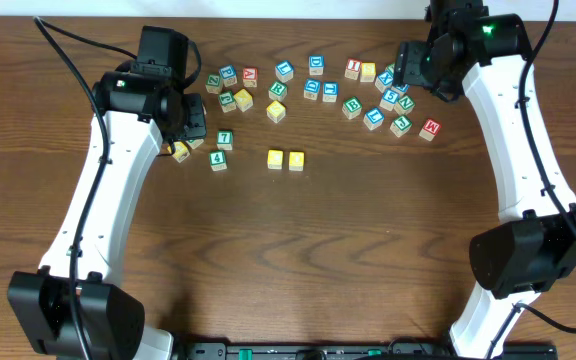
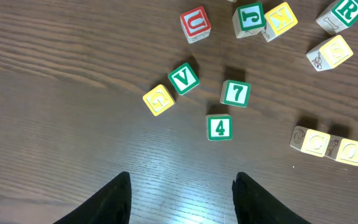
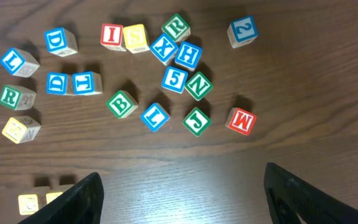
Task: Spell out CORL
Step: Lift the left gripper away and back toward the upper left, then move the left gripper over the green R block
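Observation:
Two yellow blocks, C (image 1: 275,158) and O (image 1: 296,159), sit side by side at the table's middle. They also show in the left wrist view, C (image 2: 316,142) and O (image 2: 350,150). A green R block (image 1: 277,90) and a blue L block (image 1: 284,70) lie in the scattered row behind them. The right wrist view shows another green R (image 3: 176,27) and blue L (image 3: 156,116). My left gripper (image 1: 196,122) (image 2: 182,199) is open and empty, above bare wood left of the pair. My right gripper (image 1: 405,62) (image 3: 182,199) is open and empty over the right cluster.
Near the left gripper lie green 7 (image 2: 235,93), green 4 (image 2: 219,127), green V (image 2: 184,78) and a red U (image 2: 196,23). The right cluster holds a green B (image 3: 122,103), green J (image 3: 196,121), red M (image 3: 240,121) and blue 2 (image 3: 243,31).

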